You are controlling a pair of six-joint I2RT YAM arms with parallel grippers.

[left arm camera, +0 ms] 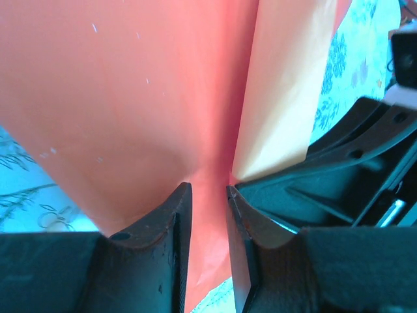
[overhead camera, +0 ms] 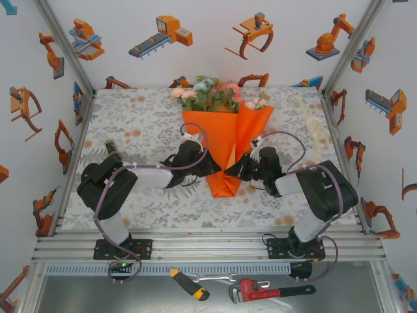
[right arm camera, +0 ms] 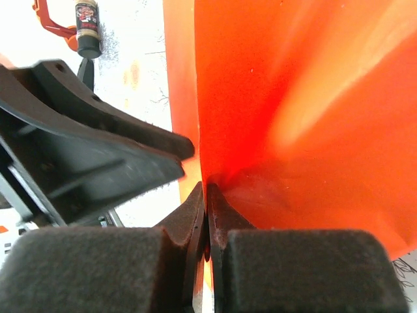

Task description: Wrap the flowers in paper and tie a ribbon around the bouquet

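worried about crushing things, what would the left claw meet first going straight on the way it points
The thin bright orange paper sheet, right ahead of the left claw, with nothing between its jaws; what lies behind it is hidden.

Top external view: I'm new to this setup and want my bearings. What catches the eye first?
A bright orange paper cone lies in the middle of the table, with flowers spilling from its far end. Near its narrow near end, the right gripper is shut on the paper, and the left gripper is empty, jaws apart.
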